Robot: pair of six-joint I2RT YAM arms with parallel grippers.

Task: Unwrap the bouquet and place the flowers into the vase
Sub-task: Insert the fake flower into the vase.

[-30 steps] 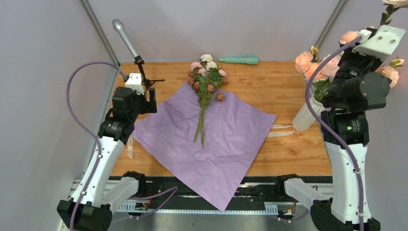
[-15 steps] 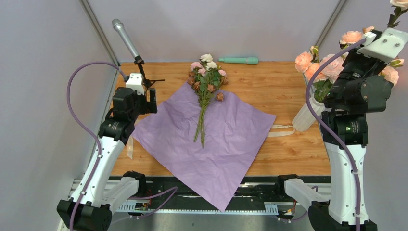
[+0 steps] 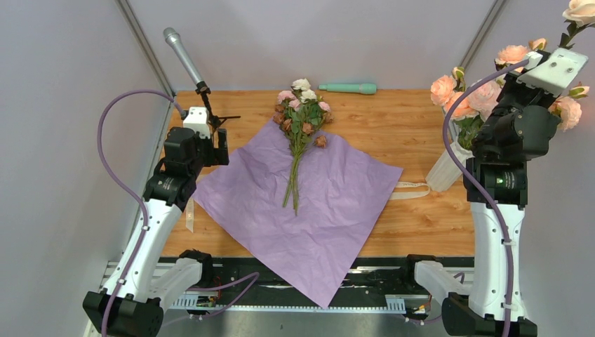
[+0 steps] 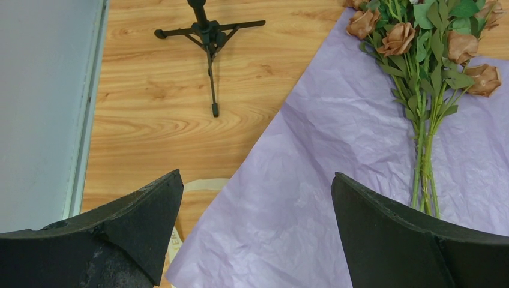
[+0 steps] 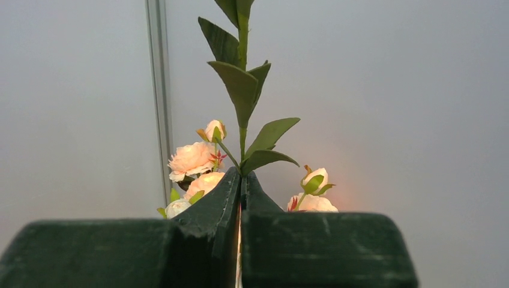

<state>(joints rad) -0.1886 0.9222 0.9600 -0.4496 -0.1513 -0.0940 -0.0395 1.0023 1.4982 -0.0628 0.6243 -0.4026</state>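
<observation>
The flowers (image 3: 300, 123) lie loose, just above the middle of the overhead frame. Their small pink, white and brown heads point toward the top edge and their thin green stems trail down across the lilac paper (image 3: 323, 210). The paper is spread open and flat on the table (image 3: 400, 119), one corner hanging over the lower edge. A cream ribbon (image 3: 412, 189) lies untied just beside the paper's right corner. So the unwrapping looks done, while no small rose has reached the vase yet.

The vase (image 3: 443, 170) stands at the right of the frame, well apart from the flowers and partly hidden by the right arm. Peach roses crowd around its mouth.

The right gripper (image 5: 241, 192) is raised in the upper right corner, its jaws pressed together on the stem of a leafy peach rose branch (image 5: 242, 90). The left gripper (image 4: 257, 177) hovers over the paper's left edge with its jaws spread wide and nothing between them.

What is left, I judge, is the rest of the placing step: put the held peach rose in the vase, then gather the stems on the paper, carry them right and stand them in the vase.
</observation>
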